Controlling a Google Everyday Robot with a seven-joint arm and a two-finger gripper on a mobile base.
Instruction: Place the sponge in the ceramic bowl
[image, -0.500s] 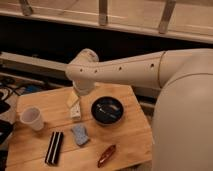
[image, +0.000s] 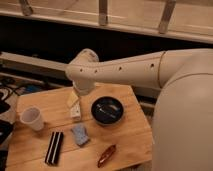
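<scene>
Wooden table (image: 131, 136) carries cup (image: 32, 119), black block (image: 54, 148), sponge (image: 80, 134), ceramic bowl (image: 107, 111), reddish object (image: 106, 155); jaws above.

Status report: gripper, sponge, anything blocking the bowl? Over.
Gripper above table, just behind sponge, not touching it. Sponge flat on table, outside bowl. Nothing between them; cup and black block off to side.

we see a light wooden counter (image: 131, 137) with visible grain, under warm light. behind it runs a dark wall (image: 50, 37), crossed at the left by a pale grey rail (image: 27, 61). higher up, grey posts (image: 103, 12) stand along a pale ledge (image: 60, 17). dark cables (image: 6, 94) crowd the counter's left edge. the hand (image: 75, 106) hangs high over the counter's back part.
</scene>
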